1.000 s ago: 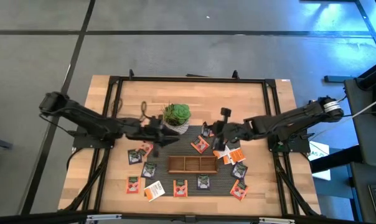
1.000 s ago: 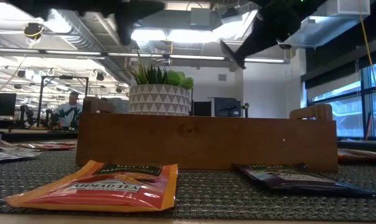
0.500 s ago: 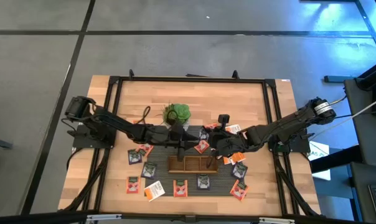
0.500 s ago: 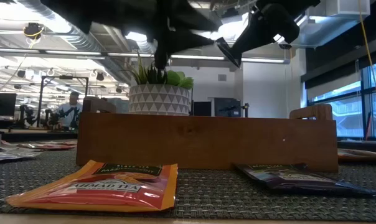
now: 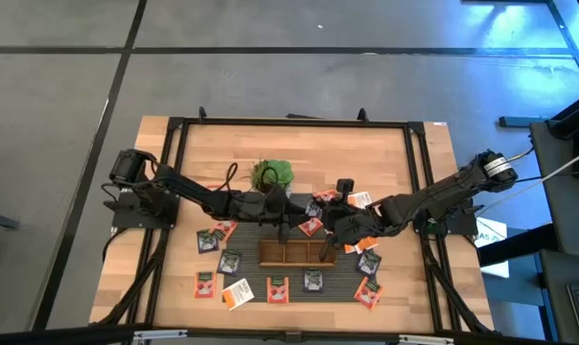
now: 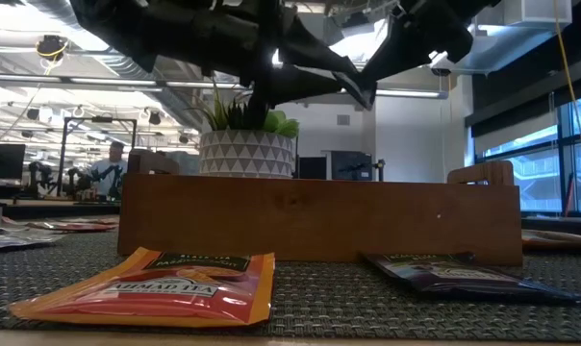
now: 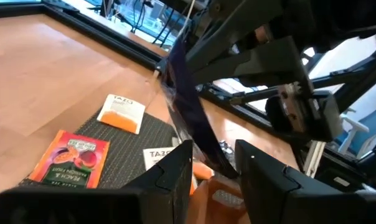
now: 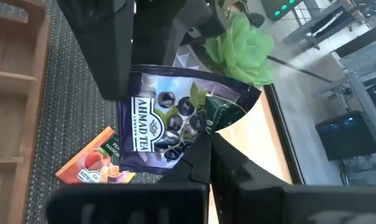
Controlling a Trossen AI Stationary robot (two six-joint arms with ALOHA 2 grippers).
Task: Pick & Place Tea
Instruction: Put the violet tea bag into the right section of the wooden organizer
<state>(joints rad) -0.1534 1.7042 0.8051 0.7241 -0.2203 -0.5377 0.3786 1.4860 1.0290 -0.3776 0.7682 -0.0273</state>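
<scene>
Reaching across since a second ago, the left gripper (image 7: 214,163) now brackets — fingers parted — the dark sachet (image 8: 169,121) pinched in the right gripper (image 8: 208,144) above the wooden tray (image 5: 296,253) — probably a handover.

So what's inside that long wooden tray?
The wooden tray shows bare compartments in the high view. Both grippers hover over its far edge with a dark sachet, hiding part of the right section.

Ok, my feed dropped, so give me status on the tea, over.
Right end effector shut on dark tea sachet, by the wooden tray. Left end effector open, fingers either side of the sachet. Plant pot close beside left arm.
</scene>
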